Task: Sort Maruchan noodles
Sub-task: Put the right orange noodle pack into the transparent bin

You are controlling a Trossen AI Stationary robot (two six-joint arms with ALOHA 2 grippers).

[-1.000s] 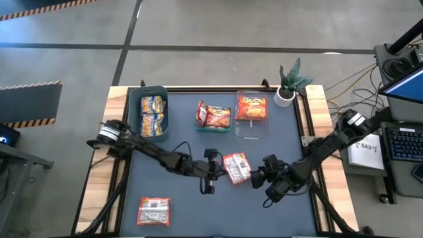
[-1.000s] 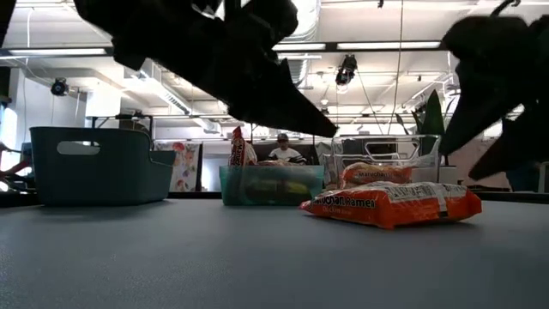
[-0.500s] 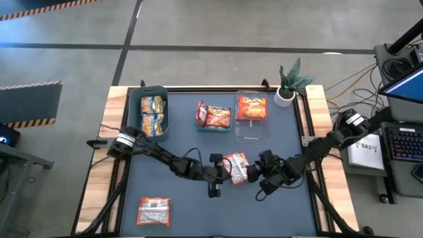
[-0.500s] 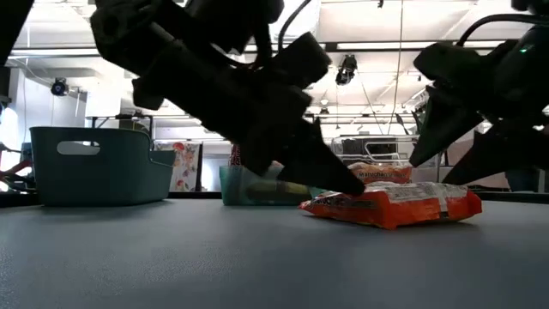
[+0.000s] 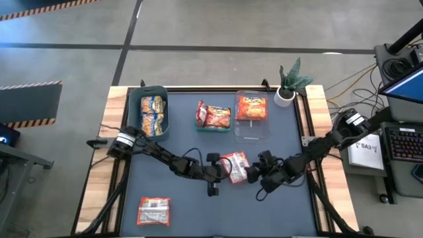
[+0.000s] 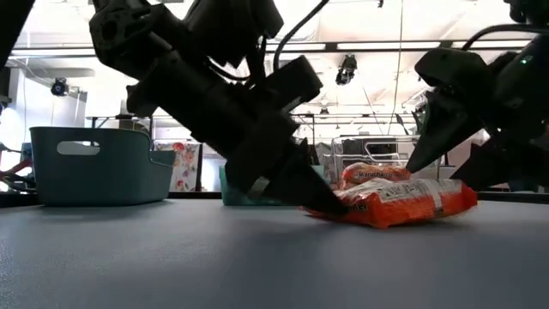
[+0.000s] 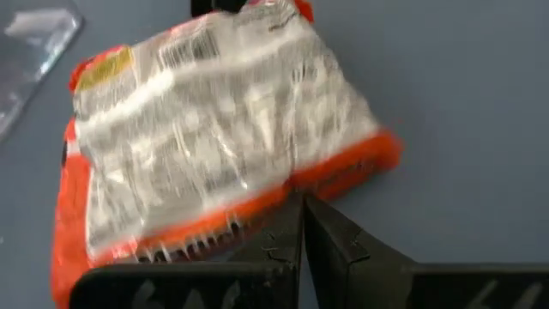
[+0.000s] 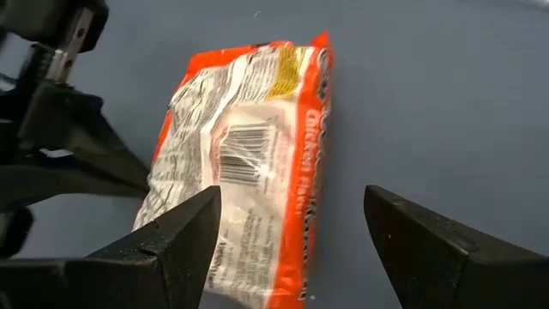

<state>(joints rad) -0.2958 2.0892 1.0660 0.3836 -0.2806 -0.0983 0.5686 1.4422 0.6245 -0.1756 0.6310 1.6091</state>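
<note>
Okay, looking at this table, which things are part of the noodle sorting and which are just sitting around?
Part of the job:
- orange packet at mid-table, between the shut left claw and the open right claw
- packet near the front left corner
- packets already in the teal bin, the small green bin and the clear bin

Just lying about:
- potted plant
- laptop and keyboard beside the table

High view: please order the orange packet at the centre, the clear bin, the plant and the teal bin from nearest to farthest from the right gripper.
From the right gripper:
1. Orange packet, right beside it.
2. Clear bin, behind it.
3. Plant, back right corner.
4. Teal bin, back left.
</note>
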